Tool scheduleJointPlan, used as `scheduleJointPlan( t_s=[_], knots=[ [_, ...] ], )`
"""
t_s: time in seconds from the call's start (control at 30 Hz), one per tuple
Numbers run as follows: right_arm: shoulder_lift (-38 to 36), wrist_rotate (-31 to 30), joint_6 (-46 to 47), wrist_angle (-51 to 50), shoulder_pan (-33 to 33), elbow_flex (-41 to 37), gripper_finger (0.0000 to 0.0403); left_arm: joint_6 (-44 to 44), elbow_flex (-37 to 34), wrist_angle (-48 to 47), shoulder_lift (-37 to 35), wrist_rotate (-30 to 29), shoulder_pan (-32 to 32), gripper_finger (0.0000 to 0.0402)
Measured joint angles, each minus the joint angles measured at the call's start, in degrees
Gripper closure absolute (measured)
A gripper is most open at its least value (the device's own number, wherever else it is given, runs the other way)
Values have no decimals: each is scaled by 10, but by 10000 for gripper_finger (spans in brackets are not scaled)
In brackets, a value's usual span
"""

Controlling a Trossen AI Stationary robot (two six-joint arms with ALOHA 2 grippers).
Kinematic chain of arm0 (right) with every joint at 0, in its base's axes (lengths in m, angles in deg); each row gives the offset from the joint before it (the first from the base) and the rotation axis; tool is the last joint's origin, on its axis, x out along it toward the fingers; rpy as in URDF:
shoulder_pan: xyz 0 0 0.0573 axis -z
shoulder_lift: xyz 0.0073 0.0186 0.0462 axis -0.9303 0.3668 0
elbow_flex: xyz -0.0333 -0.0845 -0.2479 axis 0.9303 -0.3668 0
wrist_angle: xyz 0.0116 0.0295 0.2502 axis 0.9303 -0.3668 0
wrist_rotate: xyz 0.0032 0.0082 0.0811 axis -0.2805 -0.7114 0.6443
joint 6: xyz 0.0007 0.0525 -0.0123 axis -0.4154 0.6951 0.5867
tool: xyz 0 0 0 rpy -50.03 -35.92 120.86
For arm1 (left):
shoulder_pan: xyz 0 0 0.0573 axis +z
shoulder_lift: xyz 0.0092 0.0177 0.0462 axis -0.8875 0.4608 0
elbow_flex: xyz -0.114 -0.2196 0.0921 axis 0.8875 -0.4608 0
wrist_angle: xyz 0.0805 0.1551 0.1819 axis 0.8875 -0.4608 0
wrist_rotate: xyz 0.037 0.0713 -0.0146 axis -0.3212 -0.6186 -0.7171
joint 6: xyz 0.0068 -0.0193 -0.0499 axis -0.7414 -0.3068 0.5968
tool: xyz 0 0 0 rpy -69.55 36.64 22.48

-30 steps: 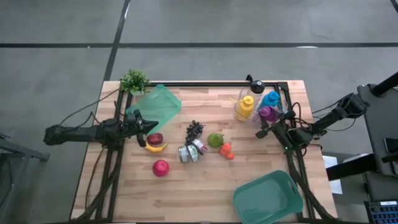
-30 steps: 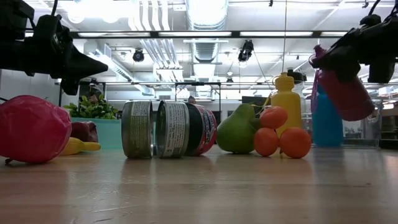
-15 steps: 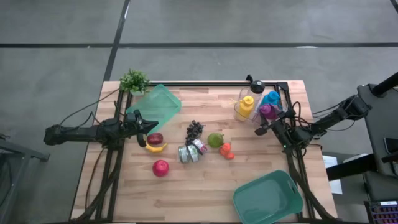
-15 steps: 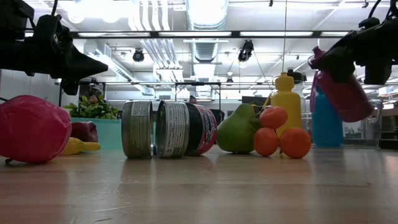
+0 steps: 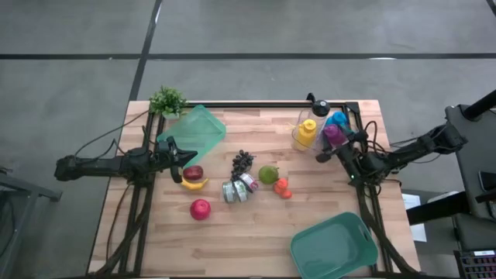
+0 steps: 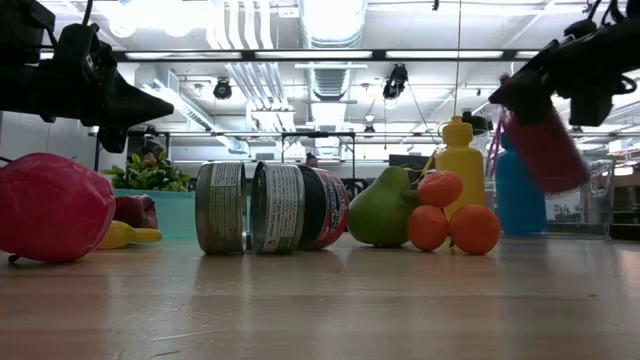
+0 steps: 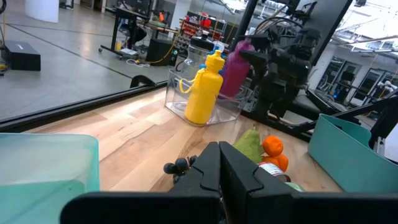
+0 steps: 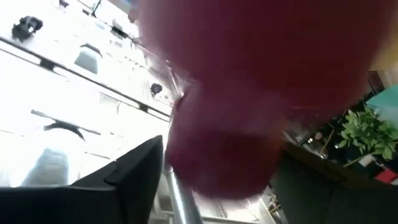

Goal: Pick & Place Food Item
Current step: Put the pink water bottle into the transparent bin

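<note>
From above, the right gripper (image 5: 339, 153) holds a magenta plastic squeeze bottle (image 5: 333, 136) at the clear bottle rack (image 5: 298, 142), beside the yellow squeeze bottle (image 5: 307, 132). The left gripper (image 5: 186, 157) waits shut and empty over the red apple (image 5: 193, 173). At table height, the magenta bottle hangs tilted, clear of the wood. The right wrist camera is partly filled by it, with the jaws spread wide on either side. If they loosen, the tilted bottle could topple.
</note>
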Motion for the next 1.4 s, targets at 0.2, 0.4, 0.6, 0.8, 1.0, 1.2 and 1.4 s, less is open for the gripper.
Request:
scheduleJointPlan(
  t_s=[0.2, 0.4, 0.6, 0.8, 1.0, 1.2, 1.4],
  knots=[
    [36, 44, 18, -1, 34, 0, 105, 0, 0, 0, 0, 0, 0, 400],
    [55, 46, 54, 1, 33, 0, 104, 0, 0, 0, 0, 0, 0, 400],
    [53, 51, 45, 10, 33, 0, 103, 0, 0, 0, 0, 0, 0, 400],
    [52, 71, -75, 86, 33, 13, 103, 0, 0, 0, 0, 0, 0, 400],
    [41, 115, -322, 168, 33, 46, 103, 0, 0, 0, 0, 0, 0, 400],
    [11, 170, -508, 175, 33, 76, 103, 0, 0, 0, 0, 0, 0, 400],
    [1, 272, -775, 173, 33, 116, 103, 0, 0, 0, 0, 0, 0, 400]
  ],
)
